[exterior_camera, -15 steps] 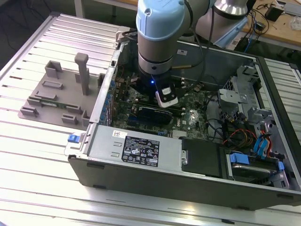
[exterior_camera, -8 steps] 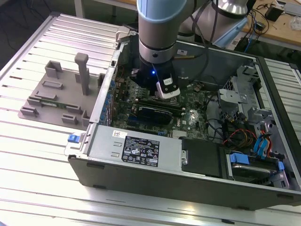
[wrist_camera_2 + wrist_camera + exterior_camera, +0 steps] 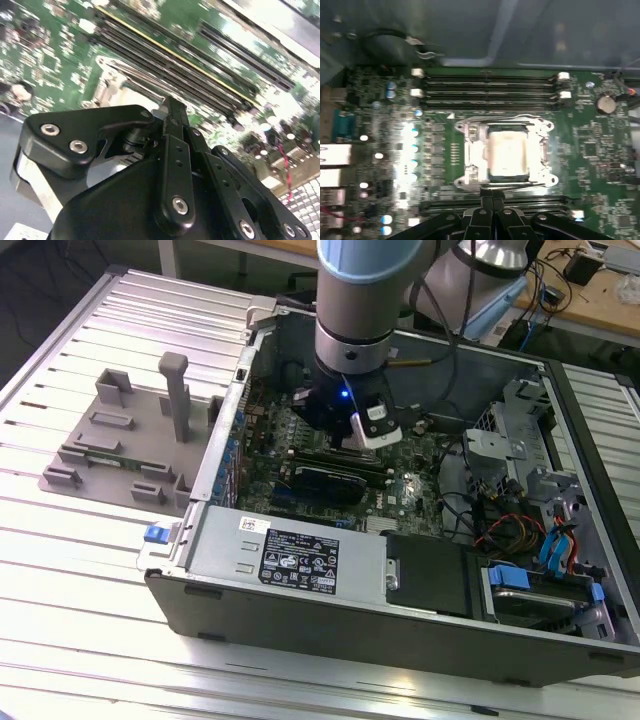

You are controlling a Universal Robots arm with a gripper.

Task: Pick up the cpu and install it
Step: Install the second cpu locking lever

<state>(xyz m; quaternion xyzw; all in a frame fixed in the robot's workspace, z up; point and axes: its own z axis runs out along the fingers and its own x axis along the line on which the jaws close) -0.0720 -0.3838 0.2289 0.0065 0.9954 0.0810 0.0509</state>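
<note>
the cpu (image 3: 508, 154), a pale square plate, sits in its metal socket frame (image 3: 470, 152).

The open computer case (image 3: 400, 570) is pretty cramped. The gripper (image 3: 492, 200) hangs low over the motherboard (image 3: 600, 150), fingers pressed together, right beside the socket (image 3: 502, 150) where the cpu (image 3: 507, 152) sits. Above the socket it's open air. Memory slots (image 3: 490, 87) flank the socket on two sides, and the case wall (image 3: 520, 35) rises just past the far slots. Cables (image 3: 510, 530) crowd the drive end.
</note>
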